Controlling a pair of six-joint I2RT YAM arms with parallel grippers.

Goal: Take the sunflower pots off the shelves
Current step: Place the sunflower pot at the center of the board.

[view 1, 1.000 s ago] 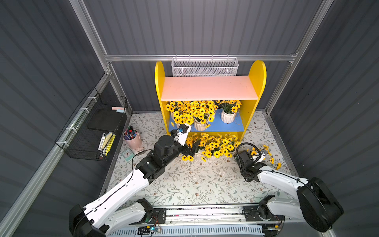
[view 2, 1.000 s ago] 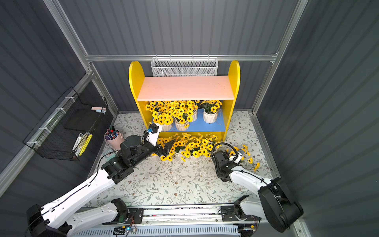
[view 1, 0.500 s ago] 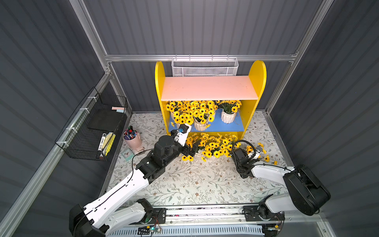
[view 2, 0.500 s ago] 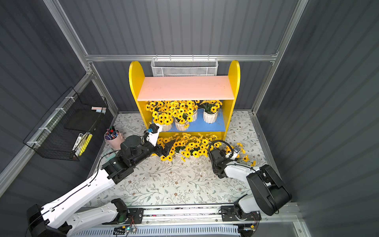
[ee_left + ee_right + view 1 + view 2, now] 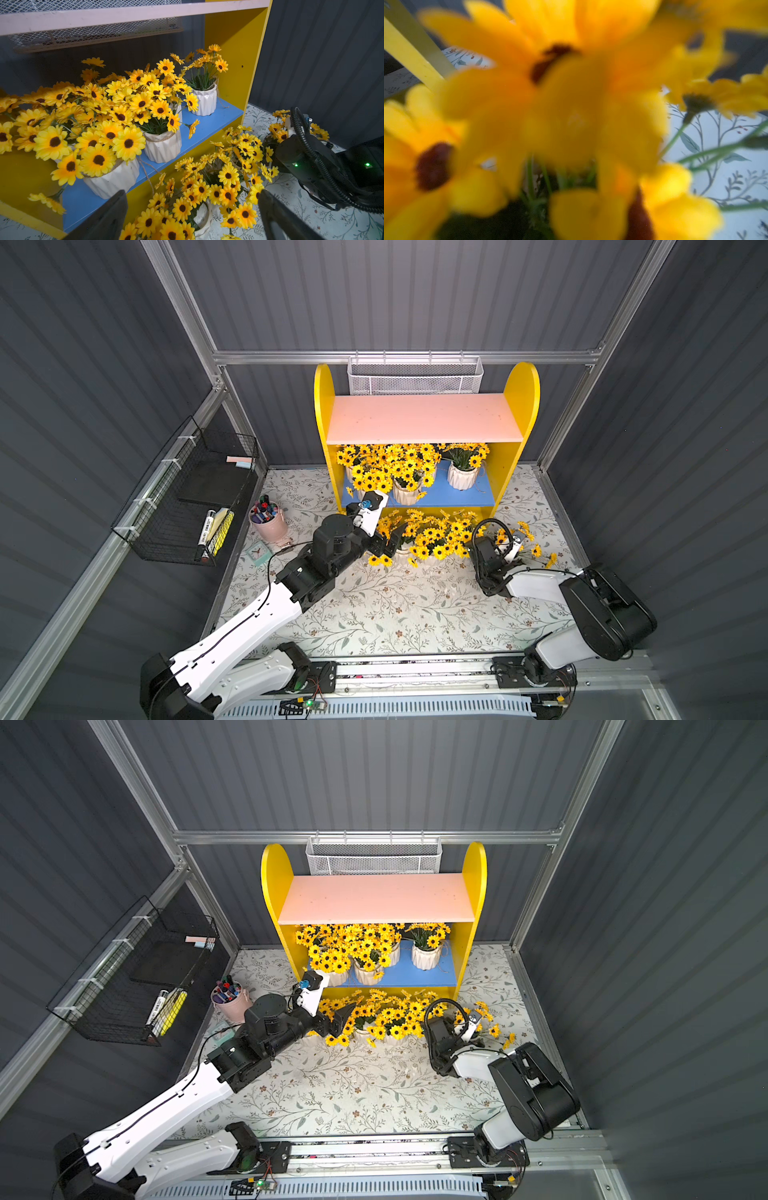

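Several pots (image 5: 461, 477) stand crowded on the blue board (image 5: 461, 499) of the shelves (image 5: 521, 406), the pink board (image 5: 424, 423) bare; the rest sit bunched on the worktop (image 5: 395, 605) just in front, likely the nearest spot to set them down. The left jaws gape wide and empty, raised above that bunch's left end and facing the blue board, probably since the pink board bars a reach from above. The right jaws are buried in blooms at the bunch's right end: spread wide, but whether they hold a pot I cannot tell.

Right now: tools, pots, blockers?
Left tool open, empty. Right tool buried in a floor pot's flowers, state unclear. Several sunflower pots on blue lower board. Flowers block right wrist view.
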